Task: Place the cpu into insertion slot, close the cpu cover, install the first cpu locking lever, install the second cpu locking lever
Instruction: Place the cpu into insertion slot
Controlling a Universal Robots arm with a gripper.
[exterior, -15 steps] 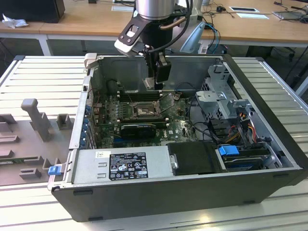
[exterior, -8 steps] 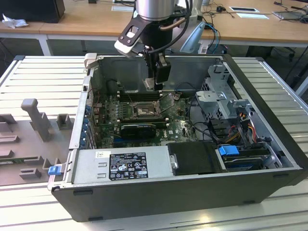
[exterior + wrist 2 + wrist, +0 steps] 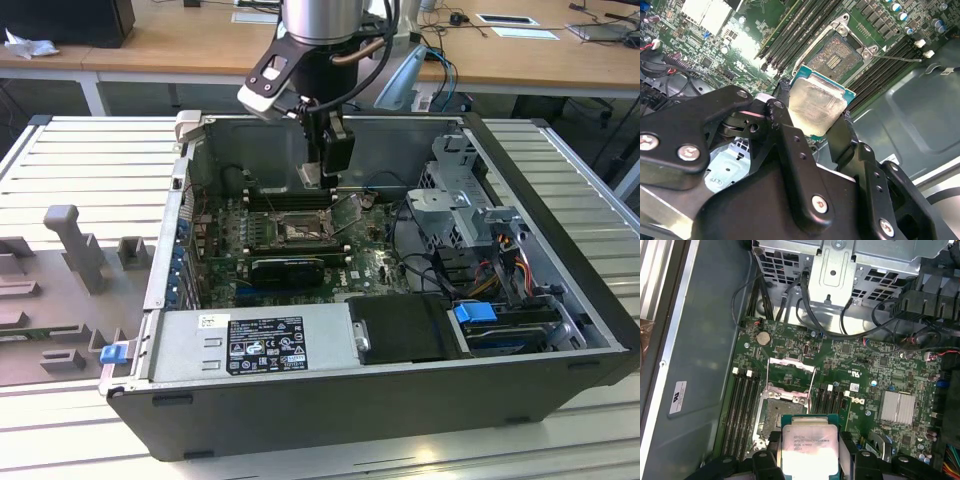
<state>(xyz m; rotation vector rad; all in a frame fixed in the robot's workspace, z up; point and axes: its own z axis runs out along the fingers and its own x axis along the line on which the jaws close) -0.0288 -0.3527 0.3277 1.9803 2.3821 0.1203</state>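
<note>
open computer case [image 3: 330, 415] lies on its side on the bench, with the arm reaching down into it. the gripper [image 3: 815, 117] hangs above the motherboard [image 3: 865, 370].

jaws: pinching the cpu [image 3: 817, 107] by two opposite edges, one black finger [image 3: 785, 130] on each side. its metal top faces away from the board in both wrist views. my reading is that the edge grip keeps the underside free, so nothing sits between chip and socket.

cpu position: in the air, not seated. in the first wrist view it overlaps one edge of the insertion slot [image 3: 782, 412] and looks roughly square to it. in the second wrist view it looks a little tilted.

the cpu cover [image 3: 790, 364] is swung up off the slot, so the dark centre is exposed and ready to take the chip. a thin metal lever [image 3: 900, 58] lies swung out to one side, which looks like the unlocked position.

memory slots [image 3: 742, 410] flank the slot on both sides, so i judge finger clearance to be tight.

status: first step in hand. cover not yet closed, levers not yet locked.
</note>
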